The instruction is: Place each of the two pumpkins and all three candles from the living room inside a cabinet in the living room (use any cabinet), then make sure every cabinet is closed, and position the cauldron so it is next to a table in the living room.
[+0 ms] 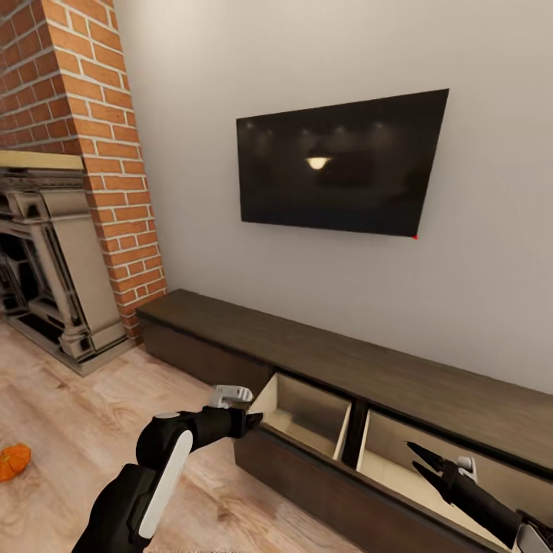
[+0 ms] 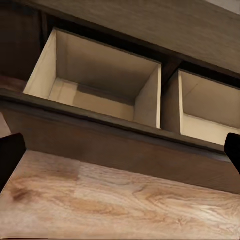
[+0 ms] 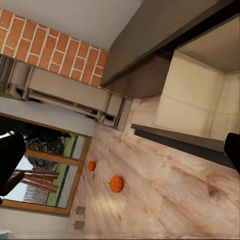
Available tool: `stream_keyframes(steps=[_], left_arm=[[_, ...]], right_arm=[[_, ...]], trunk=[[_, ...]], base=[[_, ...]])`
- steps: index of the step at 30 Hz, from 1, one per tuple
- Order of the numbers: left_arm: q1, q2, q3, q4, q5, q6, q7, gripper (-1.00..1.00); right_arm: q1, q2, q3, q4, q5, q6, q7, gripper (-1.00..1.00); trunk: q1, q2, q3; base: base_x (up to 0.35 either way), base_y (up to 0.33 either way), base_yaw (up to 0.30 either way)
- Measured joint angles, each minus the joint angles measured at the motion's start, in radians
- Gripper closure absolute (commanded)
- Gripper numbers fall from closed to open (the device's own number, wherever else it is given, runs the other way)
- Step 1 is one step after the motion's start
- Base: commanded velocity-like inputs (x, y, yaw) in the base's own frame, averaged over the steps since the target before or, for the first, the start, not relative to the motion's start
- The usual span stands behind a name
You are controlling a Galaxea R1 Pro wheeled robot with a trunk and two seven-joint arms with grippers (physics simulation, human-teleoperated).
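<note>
Your left end effector (image 1: pixel 247 407) and right end effector (image 1: pixel 418 457) are both spread and empty above the long dark brown wooden cabinet (image 1: pixel 346 361). One small orange ribbed pumpkin (image 1: pixel 13 461) lies on the light wood plank floor (image 1: pixel 69 399); it looks light, stiff and rounded, so pinch across its middle.

Light wood floor (image 1: pixel 77 430) carries a low dark cabinet (image 1: pixel 322 357) against the wall. Two pumpkins (image 3: pixel 116 183) lie on the planks.

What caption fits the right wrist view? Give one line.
Open cabinet drawer empty; two pumpkins on the floor.
</note>
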Motion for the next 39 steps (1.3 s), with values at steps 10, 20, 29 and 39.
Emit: stream_keyframes(steps=[10, 20, 29, 39], left_arm=[[0.000, -0.001, 0.000, 0.000, 0.000, 0.000, 0.000, -1.00], [0.000, 0.000, 0.001, 0.002, 0.001, 0.000, 0.000, -1.00], [0.000, 0.000, 0.001, 0.002, 0.002, 0.000, 0.000, -1.00], [0.000, 0.000, 0.001, 0.002, 0.002, 0.000, 0.000, -1.00]], right_arm=[[0.000, 0.010, 0.047, -0.001, 0.000, 0.000, -0.006, -1.00], [0.000, 0.012, 0.072, -0.002, 0.000, -0.003, -0.006, -1.00], [0.000, 0.012, 0.074, -0.002, 0.000, -0.003, -0.006, -1.00], [0.000, 0.013, 0.074, -0.003, 0.000, -0.003, -0.007, -1.00]], trunk=[[-0.038, 0.070, 0.030], [-0.077, 0.140, 0.056], [-0.111, 0.203, 0.085], [-0.149, 0.273, 0.126]], base=[[0.000, 0.000, 0.284], [0.000, 0.000, 0.206], [0.000, 0.000, 0.034], [0.000, 0.000, 0.213]])
